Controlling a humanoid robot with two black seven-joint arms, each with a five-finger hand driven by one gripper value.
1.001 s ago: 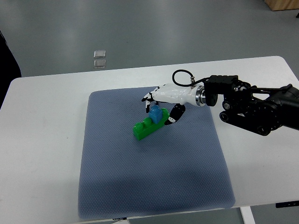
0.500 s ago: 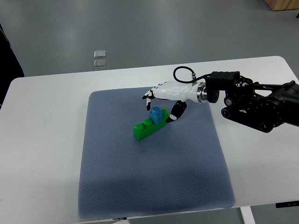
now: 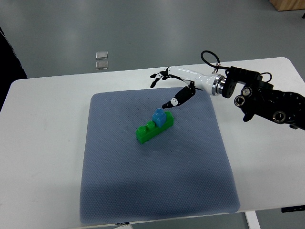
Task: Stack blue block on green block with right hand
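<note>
A small blue block [image 3: 158, 117] sits on top of a longer green block [image 3: 152, 129], near its right end, on the grey-blue mat [image 3: 157, 191]. My right hand [image 3: 167, 88] comes in from the right on a black arm [image 3: 267, 98]. It is open, with fingers spread, and hovers up and to the right of the blocks, clear of them and holding nothing. The left arm does not show.
The mat lies on a white table [image 3: 43, 157]. Two small clear squares [image 3: 101, 59] lie on the floor beyond the table's far edge. A dark shape [image 3: 7, 62] shows at the left edge.
My right hand has let go of the blue block, opened, and drawn back up and to the right. The blue block stays on the green block.
</note>
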